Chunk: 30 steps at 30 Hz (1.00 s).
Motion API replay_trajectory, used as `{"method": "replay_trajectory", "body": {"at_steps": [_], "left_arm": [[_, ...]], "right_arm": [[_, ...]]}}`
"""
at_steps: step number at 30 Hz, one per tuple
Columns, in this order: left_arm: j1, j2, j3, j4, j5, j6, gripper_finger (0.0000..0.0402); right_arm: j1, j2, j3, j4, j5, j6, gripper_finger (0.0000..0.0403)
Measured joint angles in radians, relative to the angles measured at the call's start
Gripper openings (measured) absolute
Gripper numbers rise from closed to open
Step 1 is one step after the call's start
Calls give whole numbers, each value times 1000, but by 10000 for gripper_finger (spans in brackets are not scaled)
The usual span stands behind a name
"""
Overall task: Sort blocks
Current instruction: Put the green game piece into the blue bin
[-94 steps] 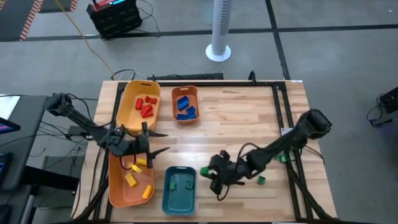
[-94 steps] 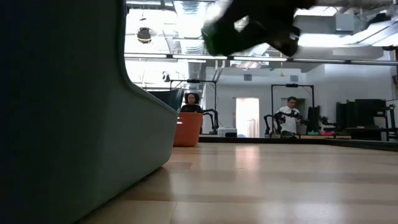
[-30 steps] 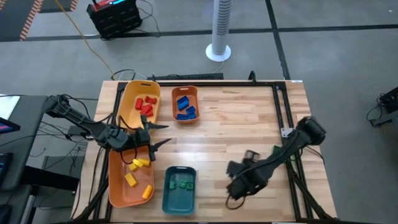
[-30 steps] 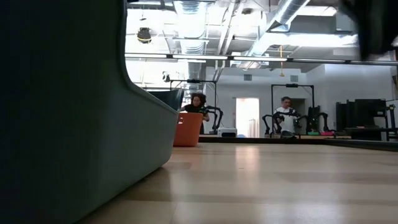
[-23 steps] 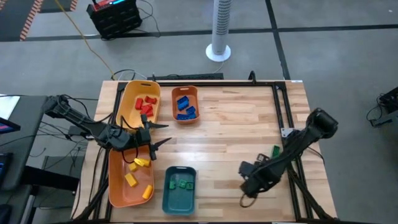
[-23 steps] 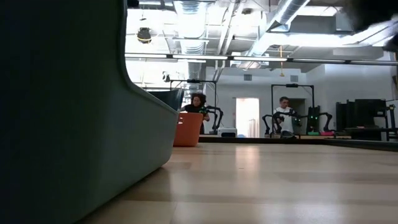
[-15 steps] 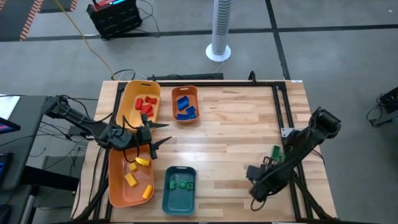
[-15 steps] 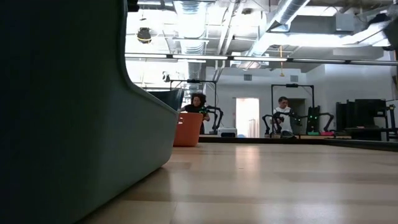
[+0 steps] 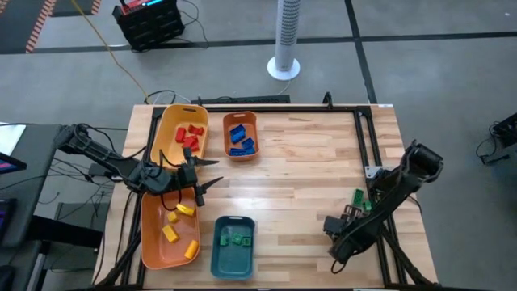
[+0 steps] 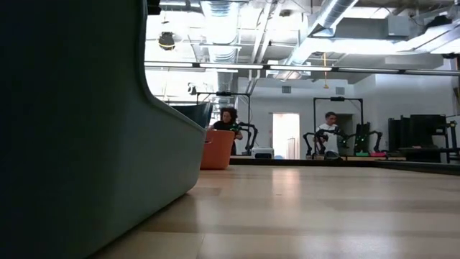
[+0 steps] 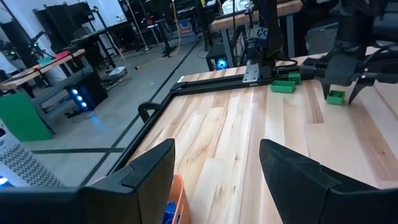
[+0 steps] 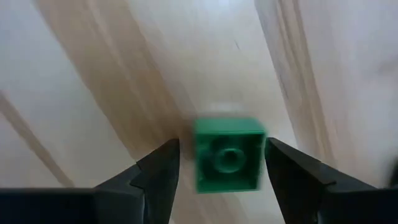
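My right gripper (image 12: 224,149) is open and points down over a green block (image 12: 227,155) that lies flat on the wood near the table's right near corner. One finger stands on each side of the block, with a small gap showing. From the left wrist view that gripper (image 11: 346,74) hovers just above the block (image 11: 336,96). In the high view the gripper (image 9: 335,234) hides the block. Two more green blocks (image 9: 358,196) lie by the right rail. My left gripper (image 9: 212,173) is open and waits between the trays at the left.
Red blocks lie in the yellow tray (image 9: 170,129), blue ones in the small orange tray (image 9: 240,118), yellow ones in the near orange tray (image 9: 153,242), green ones in the teal tray (image 9: 218,255). A black rail (image 9: 373,162) borders the right side. People sit in the room behind.
My right gripper has moved toward the table's right edge, along the near part of the table, and out of the low view. It now stands over the single green block. The left arm has shifted a little toward the far side.
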Motion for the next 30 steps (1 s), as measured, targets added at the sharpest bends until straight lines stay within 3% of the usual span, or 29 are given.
{"method": "replay_trajectory", "body": {"at_steps": [5,11,15,19,22,30], "left_arm": [[0,0,0,-4,0,0,231],[0,0,0,-4,0,6,231],[0,0,0,-12,0,7,231],[0,0,0,-23,0,5,231],[0,0,0,-22,0,-4,231],[0,0,0,-35,0,-19,231]], "right_arm": [[-28,5,-5,10,-1,-48,221],[-70,5,-3,7,4,-77,130],[-105,6,34,32,129,-123,103],[-183,8,100,277,245,-286,103],[-257,72,202,459,239,-447,103],[-333,399,736,345,145,-851,103]]}}
